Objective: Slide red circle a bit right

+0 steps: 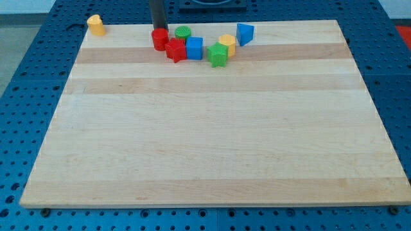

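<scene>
Pale wooden boards, joined in horizontal strips with visible grain, form the surface [212,141]; it rests on a blue perforated base plate [32,96] with a regular grid of holes.

Rod and tip: a straight dark rod descends from the view's top. My tip [158,29] sits at the upper edge of the red circle [160,39], touching or just beside it; which of the two cannot be told. No claw is fitted, so nothing is gripped.

Task item: the red circle is a short, smooth cylinder near the view's top edge, left of centre. It stands directly below my tip in the view and forms the left end of a block cluster.

Block count, eight in total:
- Red, two: the circle and a red star-like block [176,50], touching it at the lower right.
- Green, two: a green circle [183,32] and a green star-like block [218,55].
- Blue, two: a blue cube [194,48] and a blue triangular block [244,33].
- Yellow, two: a yellow block [227,43] within the cluster, and a yellow rounded block [96,25] well apart at the surface's top-left corner.
</scene>
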{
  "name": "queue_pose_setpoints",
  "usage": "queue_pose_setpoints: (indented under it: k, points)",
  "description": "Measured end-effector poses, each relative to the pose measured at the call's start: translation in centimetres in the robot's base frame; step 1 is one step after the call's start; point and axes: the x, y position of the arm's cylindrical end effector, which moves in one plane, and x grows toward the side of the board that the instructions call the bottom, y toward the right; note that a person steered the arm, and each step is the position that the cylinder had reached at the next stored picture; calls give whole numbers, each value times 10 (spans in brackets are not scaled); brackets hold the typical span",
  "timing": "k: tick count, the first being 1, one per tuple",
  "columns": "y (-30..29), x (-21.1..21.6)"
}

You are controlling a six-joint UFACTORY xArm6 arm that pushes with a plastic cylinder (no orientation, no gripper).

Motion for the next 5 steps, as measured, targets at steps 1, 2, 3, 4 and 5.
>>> queue_pose_setpoints:
  k: [1,2,3,4,5]
  points:
    - [-16,1]
    - [-31,1]
    - [-31,12]
    - [-38,25]
    - [-44,37]
